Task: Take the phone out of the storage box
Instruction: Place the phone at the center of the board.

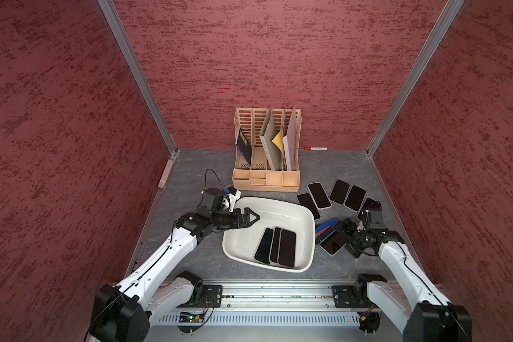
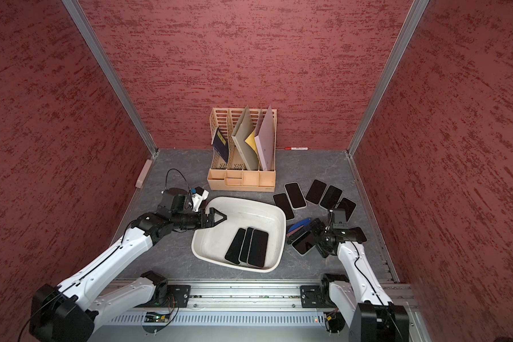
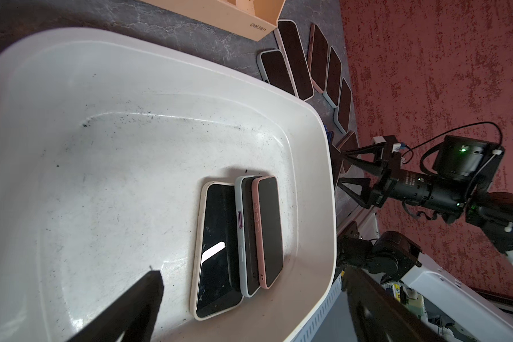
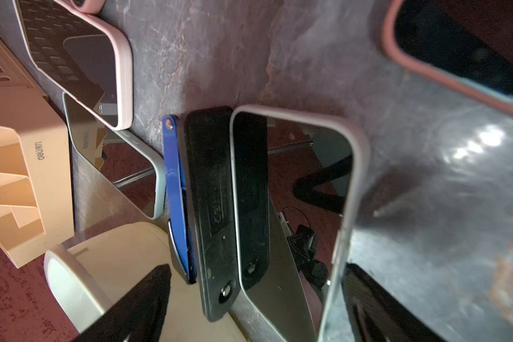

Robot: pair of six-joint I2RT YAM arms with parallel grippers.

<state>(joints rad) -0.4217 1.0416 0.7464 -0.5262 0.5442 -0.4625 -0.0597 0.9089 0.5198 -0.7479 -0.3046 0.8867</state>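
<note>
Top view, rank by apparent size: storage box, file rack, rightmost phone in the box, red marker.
In a top view:
1. storage box and file rack: look alike, not ranked
2. rightmost phone
3. red marker

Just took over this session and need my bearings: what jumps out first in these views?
Three dark-screened phones lie overlapping in the off-white storage box at the centre of the table, with the open left gripper poised over its rim. To the box's right, a fan of phones is laid out, and the right gripper is open over a small pile there.
</note>
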